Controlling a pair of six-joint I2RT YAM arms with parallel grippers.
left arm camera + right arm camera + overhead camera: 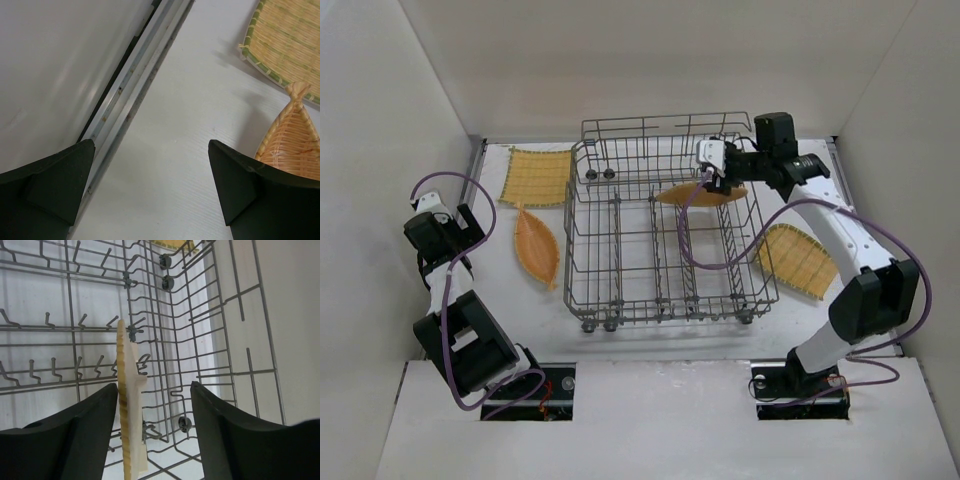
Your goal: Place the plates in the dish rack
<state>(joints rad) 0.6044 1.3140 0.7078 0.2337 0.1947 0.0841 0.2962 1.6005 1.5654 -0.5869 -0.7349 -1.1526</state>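
The dish rack (670, 318) is sitting mid-counter and holding one orange plate (692, 196), which is standing on edge among the tines at its far-right side. The right gripper (154, 385) is straddling it with fingers spread wide, one finger right beside the plate and the other well clear, so nothing is pinched. A yellow plate (538, 175) is lying at the far-left corner, with the leaf-shaped orange plate (535, 247) just nearer. A second yellow plate (790, 255) is lying near the right edge, partly hidden under the right arm. The left gripper (151, 145) is gaping empty by the left edge.
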